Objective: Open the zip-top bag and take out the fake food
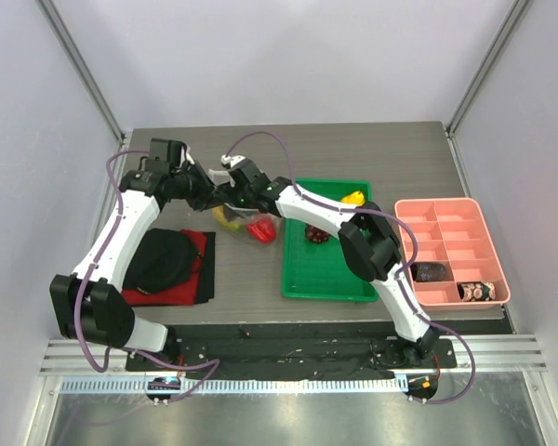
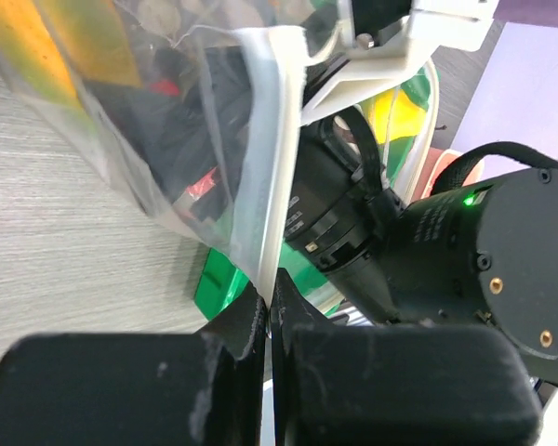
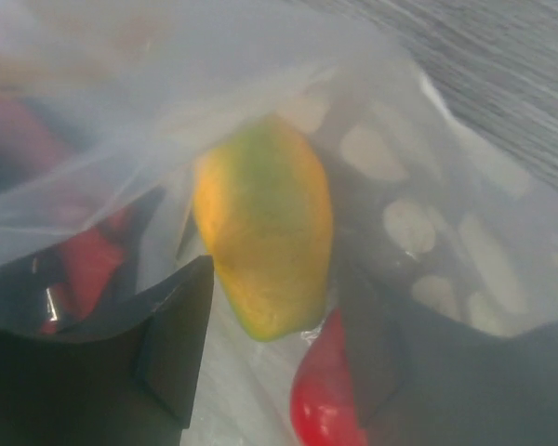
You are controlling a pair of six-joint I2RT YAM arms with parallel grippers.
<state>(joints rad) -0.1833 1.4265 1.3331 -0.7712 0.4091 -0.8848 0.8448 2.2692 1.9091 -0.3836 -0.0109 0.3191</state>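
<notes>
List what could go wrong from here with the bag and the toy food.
The left claw pinches only the zip strip; a pull could slip the zip-top bag free.
The right claw straddles the yellow piece amid loose film; closing may catch plastic instead.
The red piece beside it might tumble onto the table.

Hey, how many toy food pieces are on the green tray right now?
2. A yellow piece lies at the far edge of the green tray, and a dark red grape cluster sits near its left side. The right arm crosses above the tray, so another could be hidden.
</notes>
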